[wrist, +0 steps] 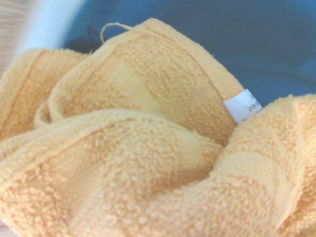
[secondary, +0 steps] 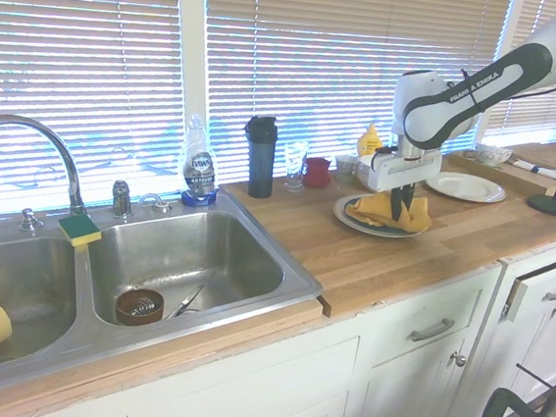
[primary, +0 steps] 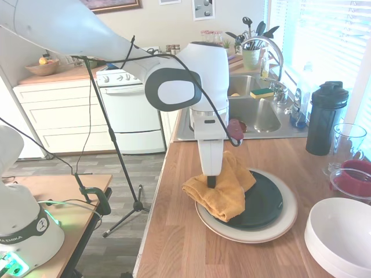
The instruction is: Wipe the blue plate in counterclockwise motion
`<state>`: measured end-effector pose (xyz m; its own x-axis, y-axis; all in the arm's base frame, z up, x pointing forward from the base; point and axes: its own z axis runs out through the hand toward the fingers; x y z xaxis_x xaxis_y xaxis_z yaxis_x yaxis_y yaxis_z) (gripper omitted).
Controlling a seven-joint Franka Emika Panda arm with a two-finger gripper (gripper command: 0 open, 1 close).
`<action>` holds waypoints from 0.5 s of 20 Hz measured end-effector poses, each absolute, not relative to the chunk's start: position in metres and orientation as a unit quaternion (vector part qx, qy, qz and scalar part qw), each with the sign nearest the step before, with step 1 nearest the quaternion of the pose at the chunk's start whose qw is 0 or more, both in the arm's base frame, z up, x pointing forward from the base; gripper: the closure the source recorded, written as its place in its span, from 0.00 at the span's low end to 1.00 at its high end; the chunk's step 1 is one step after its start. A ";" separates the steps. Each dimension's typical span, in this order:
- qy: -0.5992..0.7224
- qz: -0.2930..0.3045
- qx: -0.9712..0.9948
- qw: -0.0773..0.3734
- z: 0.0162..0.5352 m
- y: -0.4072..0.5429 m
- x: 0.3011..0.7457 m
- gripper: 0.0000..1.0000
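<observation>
The end effector point(primary: 211, 180) points straight down, clamped on a bunched yellow towel point(primary: 220, 190) pressed onto the blue plate point(primary: 261, 202). The towel drapes over the plate's edge toward the desk's point(primary: 185, 243) front. The plate rests on a larger cream plate point(primary: 272, 230) near a white bowl point(primary: 342, 231).

Blue plate point(primary: 262, 204) — dark, glossy, round — flat atop cream plate point(primary: 278, 229), partly under yellow cloth point(primary: 223, 188).
</observation>
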<state>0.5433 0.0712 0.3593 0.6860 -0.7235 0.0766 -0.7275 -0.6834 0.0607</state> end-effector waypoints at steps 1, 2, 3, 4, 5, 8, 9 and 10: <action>-0.400 0.021 0.916 0.041 0.359 0.064 0.544 1.00; -0.404 0.018 0.914 0.039 0.358 0.057 0.545 1.00; -0.408 0.015 0.912 0.037 0.357 0.052 0.548 1.00; -0.411 0.012 0.911 0.036 0.356 0.047 0.552 1.00; -0.413 0.008 0.910 0.037 0.355 0.043 0.556 1.00; -0.417 -0.003 0.908 0.038 0.352 0.037 0.578 1.00; -0.417 -0.007 0.908 0.039 0.352 0.037 0.585 1.00; -0.417 -0.009 0.908 0.041 0.352 0.038 0.593 1.00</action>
<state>0.5928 0.0381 0.3522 0.6515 -0.7584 0.0175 -0.7569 -0.6484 0.0820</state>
